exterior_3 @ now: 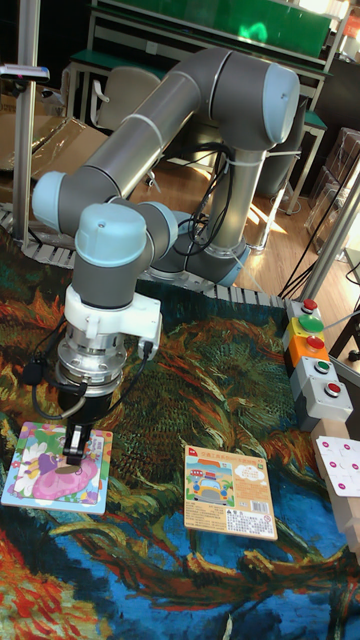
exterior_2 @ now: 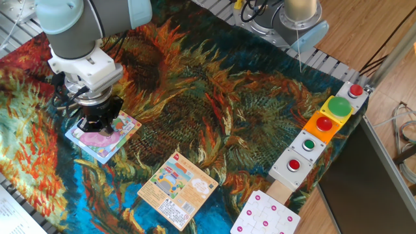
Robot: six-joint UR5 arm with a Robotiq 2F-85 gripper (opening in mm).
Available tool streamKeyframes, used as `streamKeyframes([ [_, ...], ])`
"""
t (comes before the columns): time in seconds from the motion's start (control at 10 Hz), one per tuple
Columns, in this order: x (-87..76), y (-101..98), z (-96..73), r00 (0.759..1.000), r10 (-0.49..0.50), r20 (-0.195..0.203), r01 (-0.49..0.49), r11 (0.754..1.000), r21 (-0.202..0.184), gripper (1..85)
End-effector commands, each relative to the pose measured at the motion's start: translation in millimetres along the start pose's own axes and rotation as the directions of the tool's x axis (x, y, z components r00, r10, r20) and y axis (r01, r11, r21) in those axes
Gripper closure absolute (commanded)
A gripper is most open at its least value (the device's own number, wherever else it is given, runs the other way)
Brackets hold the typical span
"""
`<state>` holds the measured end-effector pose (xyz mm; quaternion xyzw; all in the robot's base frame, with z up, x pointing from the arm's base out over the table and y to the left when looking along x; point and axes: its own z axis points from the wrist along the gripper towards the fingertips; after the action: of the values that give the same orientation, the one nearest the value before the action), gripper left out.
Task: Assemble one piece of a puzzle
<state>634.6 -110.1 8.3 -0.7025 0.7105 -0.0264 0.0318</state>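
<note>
The puzzle (exterior_2: pixel 112 138) (exterior_3: pixel 35 462) lies flat on the patterned cloth at the left, a square with a pink-purple figure and a light-blue rim. My gripper (exterior_2: pixel 97 127) (exterior_3: pixel 73 452) points straight down over its middle, fingertips at or just above the picture. The two dark fingers (exterior_3: pixel 67 440) stand close together with a narrow gap. I cannot make out the piece; the gripper hides whatever is at the fingertips.
An orange printed card (exterior_2: pixel 177 190) (exterior_3: pixel 229 490) lies right of the puzzle. A white board with pink dots (exterior_2: pixel 266 218) (exterior_3: pixel 340 465) sits at the right front. A row of button boxes (exterior_2: pixel 323 123) (exterior_3: pixel 312 355) lines the right edge. The arm base stands behind.
</note>
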Motion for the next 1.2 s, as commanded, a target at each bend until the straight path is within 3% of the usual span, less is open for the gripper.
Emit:
streamKeyframes([
  [0.0,2.3,-3.9,-0.5,1.000,-0.001,-0.004,0.001,1.000,0.010,84.3],
  [1.1,-4.1,0.6,0.3,1.000,-0.001,0.017,0.001,1.000,0.001,84.3],
])
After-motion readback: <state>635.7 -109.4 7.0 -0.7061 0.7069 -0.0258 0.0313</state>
